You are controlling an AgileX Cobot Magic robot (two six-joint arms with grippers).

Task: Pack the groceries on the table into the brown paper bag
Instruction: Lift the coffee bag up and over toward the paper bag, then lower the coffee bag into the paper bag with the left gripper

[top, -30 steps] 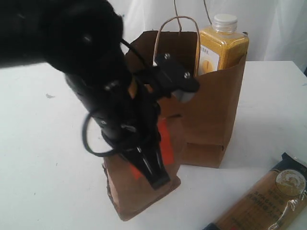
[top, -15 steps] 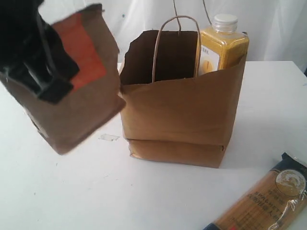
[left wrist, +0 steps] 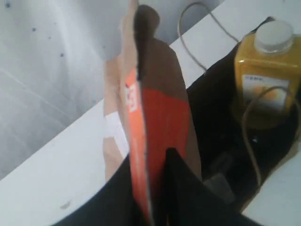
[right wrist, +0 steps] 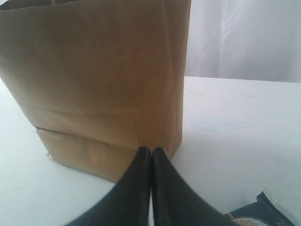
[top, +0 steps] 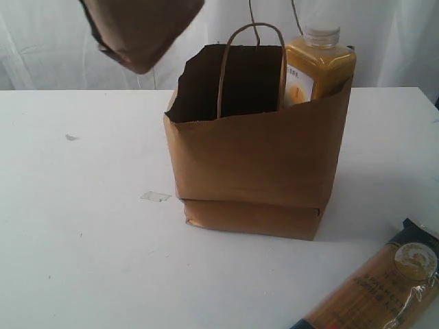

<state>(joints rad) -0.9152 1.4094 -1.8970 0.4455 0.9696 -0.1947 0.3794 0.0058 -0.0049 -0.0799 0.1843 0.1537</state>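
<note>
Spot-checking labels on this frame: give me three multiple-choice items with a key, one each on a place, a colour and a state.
1. Where is the yellow bottle?
A. lying on its side outside the bag
B. standing inside the brown paper bag
C. hanging in the air above the bag

2. What colour is the label on the brown pouch?
A. green
B. blue
C. orange-red

3. How is the right gripper?
A. shut, holding nothing
B. wide open
C. shut on the bag's handle

Key:
1 B, its white cap and shoulders rise above the bag's rim from inside.
2 C, the left wrist view shows an orange-red panel on the pouch.
3 A, its jaws meet with nothing between them, low in front of the bag.
</note>
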